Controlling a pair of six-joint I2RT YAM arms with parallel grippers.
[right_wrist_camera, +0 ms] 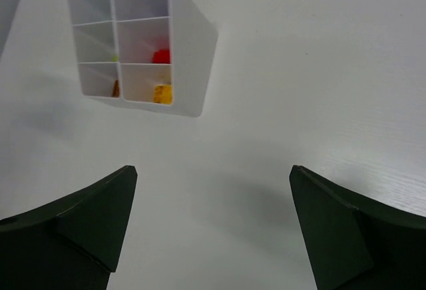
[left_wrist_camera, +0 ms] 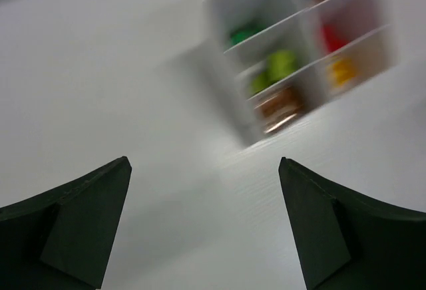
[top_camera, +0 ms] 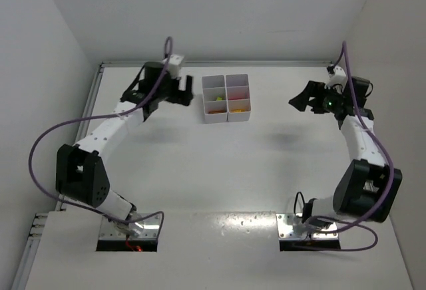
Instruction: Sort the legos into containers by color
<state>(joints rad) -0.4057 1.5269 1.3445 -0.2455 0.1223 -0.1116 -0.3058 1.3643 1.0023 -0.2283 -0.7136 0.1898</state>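
The white six-cell tray (top_camera: 204, 114) stands at the back middle of the table. Bricks lie in its cells: lime (top_camera: 218, 96), orange-brown (top_camera: 214, 110) and yellow (top_camera: 238, 110). The right wrist view shows the tray (right_wrist_camera: 193, 57) with a red brick (right_wrist_camera: 160, 56) and a yellow one (right_wrist_camera: 162, 94). The left wrist view is blurred; the tray (left_wrist_camera: 223, 70) there holds green (left_wrist_camera: 245, 32), lime (left_wrist_camera: 279, 64), brown (left_wrist_camera: 279, 104) and red (left_wrist_camera: 331, 37) bricks. My left gripper (top_camera: 192, 92) (left_wrist_camera: 203, 163) is open and empty just left of the tray. My right gripper (top_camera: 297, 98) (right_wrist_camera: 213, 169) is open and empty to its right.
White walls close in the table at the back and on both sides. Purple cables loop off both arms. The arm bases sit on metal plates (top_camera: 130, 227) at the near edge. I see no brick outside the tray.
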